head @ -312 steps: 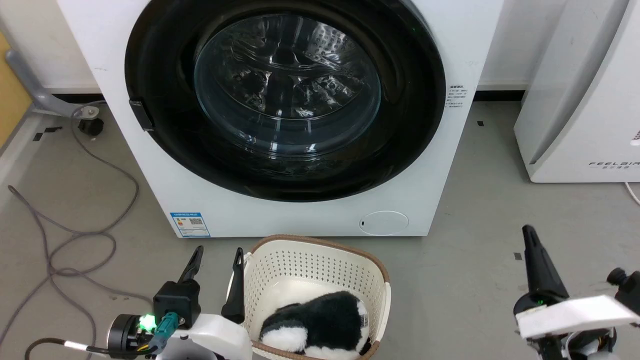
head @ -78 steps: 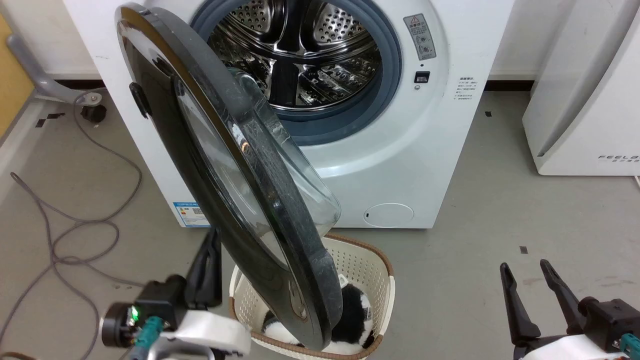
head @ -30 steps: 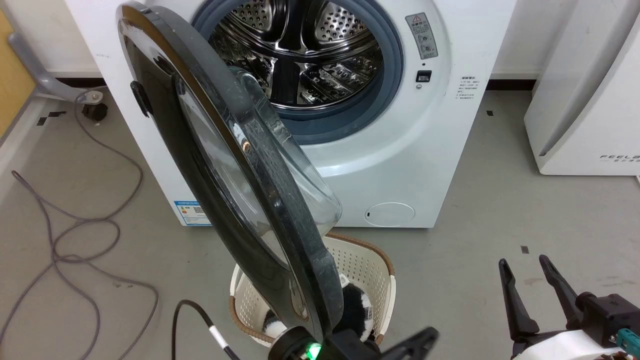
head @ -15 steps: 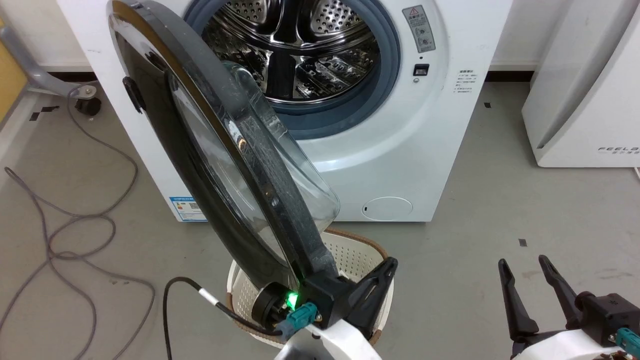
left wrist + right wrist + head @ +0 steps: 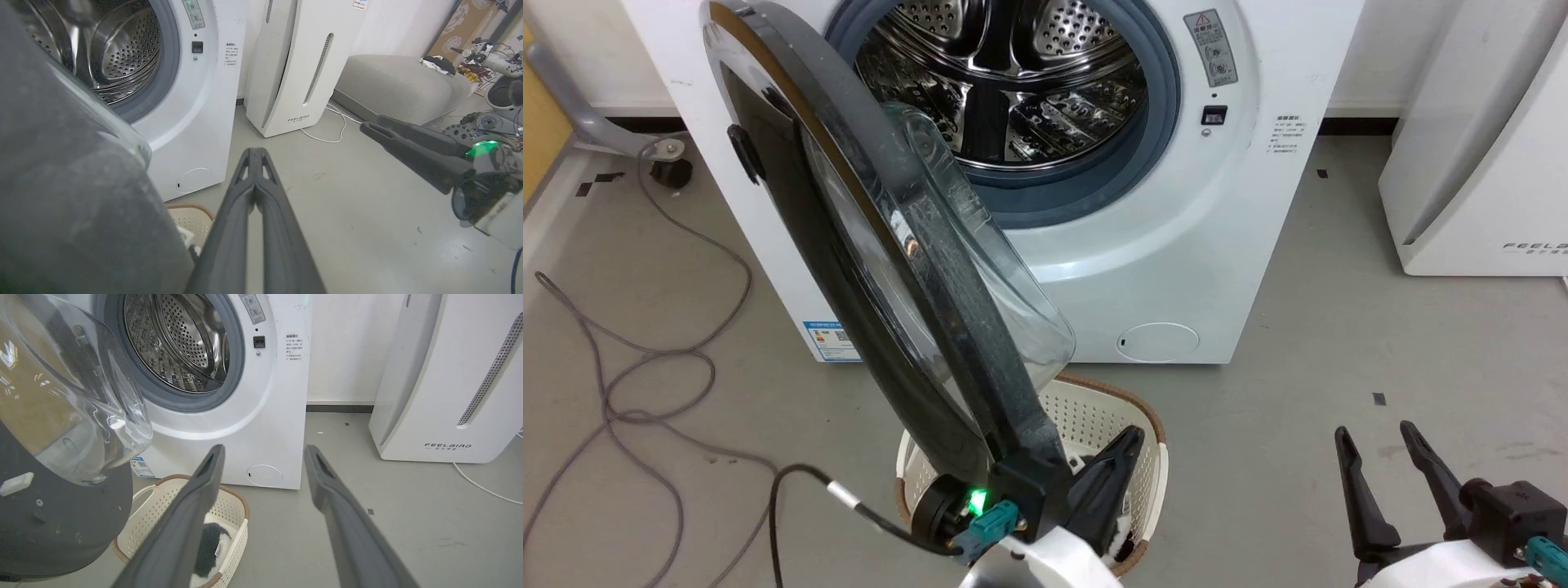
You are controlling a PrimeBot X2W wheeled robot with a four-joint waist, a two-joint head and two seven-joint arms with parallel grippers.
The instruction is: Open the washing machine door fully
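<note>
Cable: a grey cable [image 5: 662, 353] lies in loops on the floor [image 5: 1339, 343], well to the left of the left gripper.

Door: the washing machine door [image 5: 849, 245] stands swung partway out from its left-hand hinge, seen nearly edge-on. Its clear glass bowl faces right, toward the opening. Its lower edge comes down just beside the base of the left gripper; contact there cannot be made out.

Left gripper: the left gripper [image 5: 1131, 433] is clenched, its two dark fingers [image 5: 245, 196] pressed flat together with nothing between them. It points up and to the right, past the door's lower edge and above the basket. In the left wrist view the door's grey inner face sits close on the fingers' left.

Basket: a white perforated basket [image 5: 1152, 433] with a brown rim stands on the floor under the left gripper, just in front of the machine. A black-and-white plush toy [image 5: 208, 543] lies in its bottom.

Machine: the washing machine [image 5: 1176, 245] stands beyond both grippers, its opening uncovered.

Drum: the perforated steel drum [image 5: 1013, 82] sits inside a grey rubber ring [image 5: 1160, 122], ahead of the left gripper's tips.

Right gripper: the right gripper [image 5: 1374, 433] hovers released over bare floor, fingers spread apart and holding nothing, well to the right of the basket.

Appliance: a white appliance [image 5: 1462, 163] lettered FEELBIRD stands ahead and right of the right gripper.
</note>
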